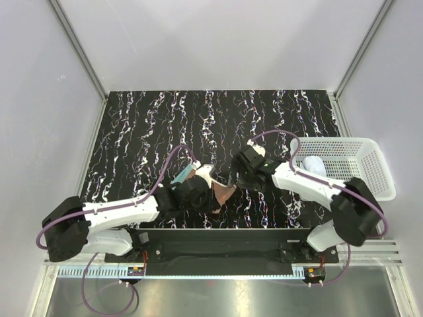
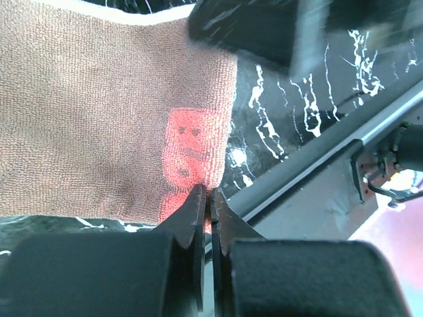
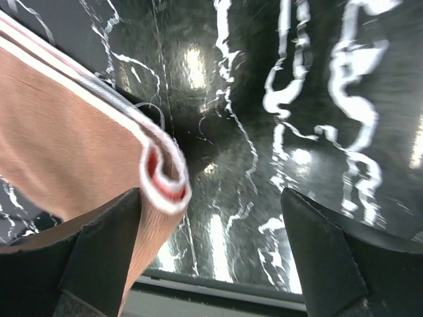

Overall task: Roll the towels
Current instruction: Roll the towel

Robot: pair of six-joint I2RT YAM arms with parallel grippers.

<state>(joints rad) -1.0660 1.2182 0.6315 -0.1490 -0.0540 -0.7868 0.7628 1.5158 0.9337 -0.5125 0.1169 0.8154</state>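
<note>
The orange towel (image 1: pixel 225 194) lies near the table's front edge between my two grippers, brownish reverse up. In the left wrist view it (image 2: pixel 99 112) shows an orange patch with print, and my left gripper (image 2: pixel 210 195) is shut on its near edge; the same gripper shows in the top view (image 1: pixel 215 197). My right gripper (image 3: pixel 211 198) is open wide. The towel's curled white-bordered edge (image 3: pixel 164 177) hangs beside its left finger, not pinched. In the top view the right gripper (image 1: pixel 238 179) is just right of the towel. The white towel (image 1: pixel 313 164) lies bundled in the basket.
A white perforated basket (image 1: pixel 360 160) stands at the table's right edge beside the right arm. The black marbled table (image 1: pixel 165 125) stretches behind the grippers. A dark rail (image 2: pixel 317 152) runs along the front edge, close under the towel.
</note>
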